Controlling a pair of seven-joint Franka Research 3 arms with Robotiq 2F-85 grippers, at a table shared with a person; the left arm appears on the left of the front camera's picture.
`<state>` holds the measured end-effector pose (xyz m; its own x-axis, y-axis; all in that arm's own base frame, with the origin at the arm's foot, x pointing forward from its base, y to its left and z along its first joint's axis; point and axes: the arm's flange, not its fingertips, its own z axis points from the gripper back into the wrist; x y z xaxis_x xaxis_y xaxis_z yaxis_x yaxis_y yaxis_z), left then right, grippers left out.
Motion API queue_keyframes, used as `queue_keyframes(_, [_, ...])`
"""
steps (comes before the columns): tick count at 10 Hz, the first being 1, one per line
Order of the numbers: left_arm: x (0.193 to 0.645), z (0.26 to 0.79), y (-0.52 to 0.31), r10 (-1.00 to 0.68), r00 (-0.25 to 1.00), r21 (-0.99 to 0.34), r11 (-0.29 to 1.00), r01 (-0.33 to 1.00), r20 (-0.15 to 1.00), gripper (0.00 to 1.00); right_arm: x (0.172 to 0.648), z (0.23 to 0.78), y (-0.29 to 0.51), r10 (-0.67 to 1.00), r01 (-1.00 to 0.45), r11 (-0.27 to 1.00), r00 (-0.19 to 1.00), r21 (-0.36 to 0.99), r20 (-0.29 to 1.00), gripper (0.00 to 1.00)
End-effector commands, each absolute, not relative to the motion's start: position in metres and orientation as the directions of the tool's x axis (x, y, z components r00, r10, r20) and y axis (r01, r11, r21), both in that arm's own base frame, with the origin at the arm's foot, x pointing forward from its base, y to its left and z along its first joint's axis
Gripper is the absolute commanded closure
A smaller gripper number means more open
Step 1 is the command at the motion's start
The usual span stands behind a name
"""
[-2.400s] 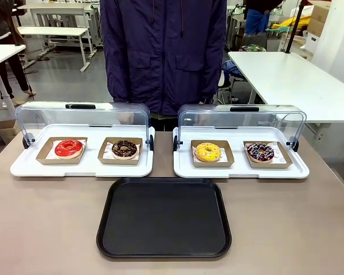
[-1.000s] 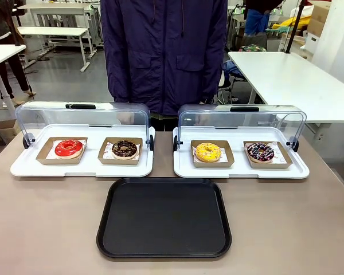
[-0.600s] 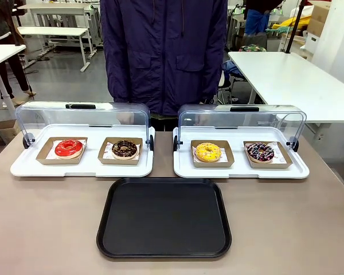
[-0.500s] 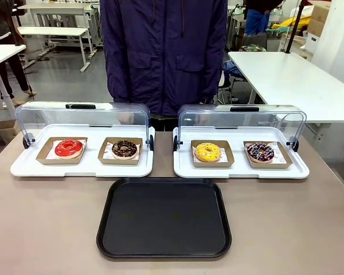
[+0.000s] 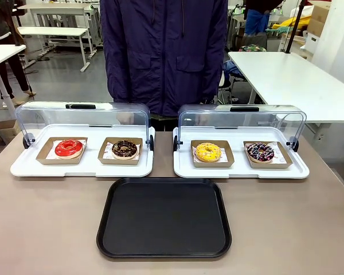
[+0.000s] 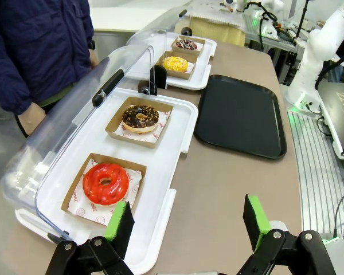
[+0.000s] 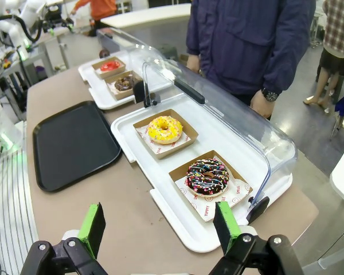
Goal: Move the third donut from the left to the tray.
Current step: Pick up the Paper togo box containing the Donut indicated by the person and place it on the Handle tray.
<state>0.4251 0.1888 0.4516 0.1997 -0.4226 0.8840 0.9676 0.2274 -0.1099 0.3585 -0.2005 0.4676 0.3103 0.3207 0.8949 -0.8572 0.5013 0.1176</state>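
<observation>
We see the yellow donut [image 5: 208, 151] in its cardboard holder [image 5: 228, 161] on a white display tray [image 5: 241, 171], just beyond the far right corner of the black tray [image 5: 163, 220]. Left jaws and right jaws both stand apart, empty.

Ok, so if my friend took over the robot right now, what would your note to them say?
Left gripper: jaws open, empty, above the table edge by the red donut.
Right gripper: jaws open, empty, near the sprinkled chocolate donut.
Yellow donut: in its cardboard holder on the right-hand white display tray, clear lid raised.
Black tray: in front of the display trays, no donut on it.
Done: nothing yet.
Left: pick up the yellow donut and set it on the black tray.
</observation>
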Motion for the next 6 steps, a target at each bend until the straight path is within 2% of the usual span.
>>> queue_keyframes(1, [0.4235, 0.4535, 0.1882, -0.427, 0.203, -0.112, 0.228, 0.967, 0.881, 0.00, 0.3604, 0.4670, -0.1998, 0.309, -0.862, 0.497, 0.283, 0.099, 0.908, 0.00])
queue_keyframes(6, [0.4235, 0.4535, 0.1882, -0.427, 0.203, -0.112, 0.228, 0.967, 0.881, 0.00, 0.3604, 0.4670, -0.1998, 0.309, -0.862, 0.497, 0.283, 0.099, 0.908, 0.00])
